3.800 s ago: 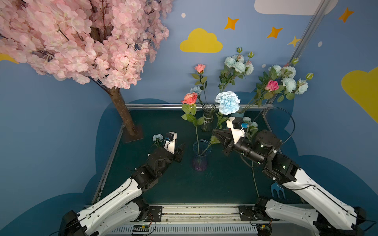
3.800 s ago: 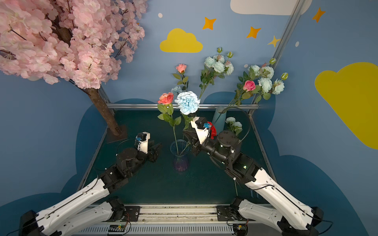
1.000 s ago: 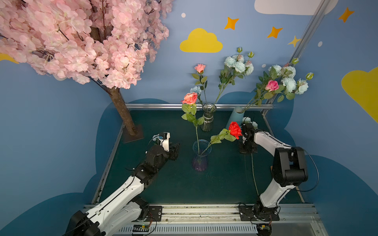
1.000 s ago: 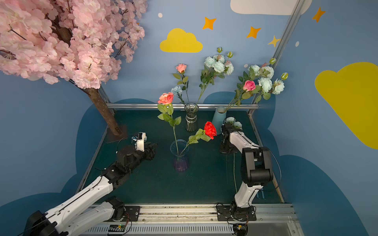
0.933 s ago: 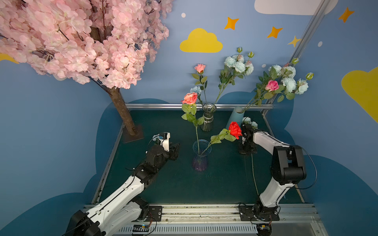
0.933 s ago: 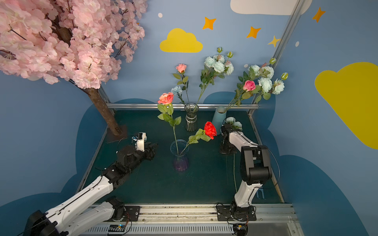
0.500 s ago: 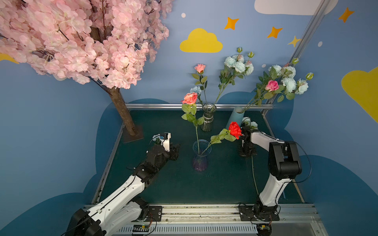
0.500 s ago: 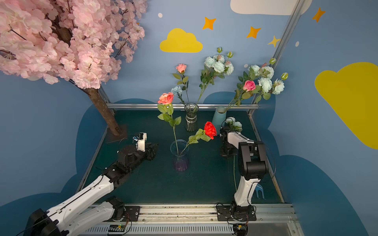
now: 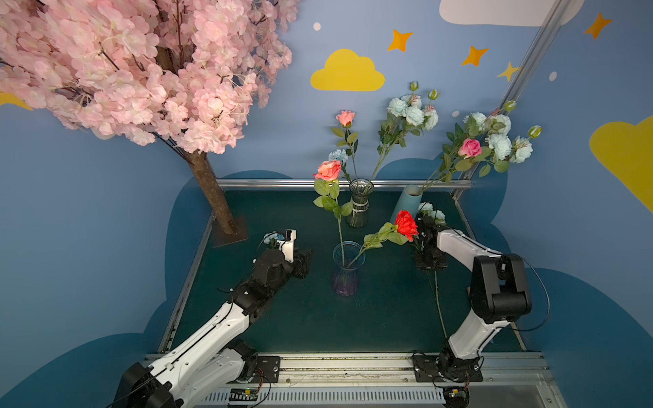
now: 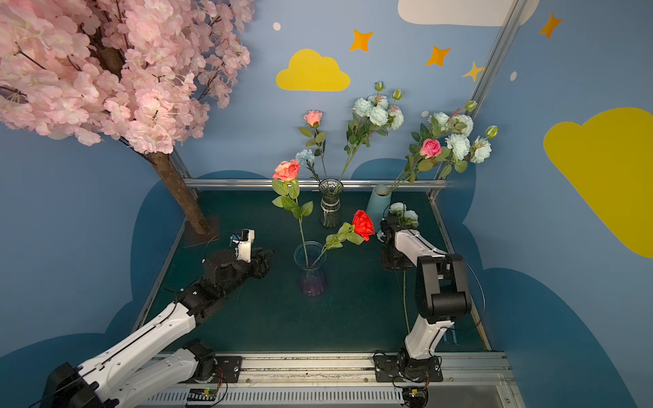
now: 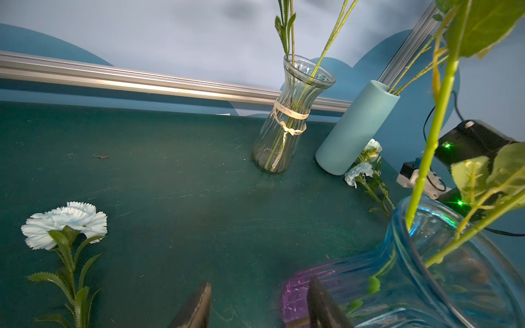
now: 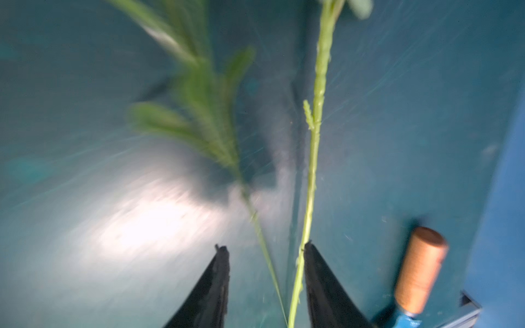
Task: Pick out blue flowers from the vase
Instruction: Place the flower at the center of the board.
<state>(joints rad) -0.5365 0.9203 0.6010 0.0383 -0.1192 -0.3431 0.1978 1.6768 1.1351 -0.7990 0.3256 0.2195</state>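
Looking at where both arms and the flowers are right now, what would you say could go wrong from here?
1. The right claw stands open with two green stems between its fingers; pulling away might drag the blue flowers along.
2. The red rose leans out beside the right arm; a swing could catch it and tip the purple-based vase.
3. The left claw sits close to that vase and could nudge it.

I see little bare green table (image 9: pixel 300 318) between my left hand (image 9: pixel 304 262) and the purple vase (image 9: pixel 345 279), so a hand can't pass there. The red rose (image 9: pixel 405 225) leans out of that vase toward my right hand (image 12: pixel 264 286), and two thin green stems (image 12: pixel 311 176) lie between its open fingers.
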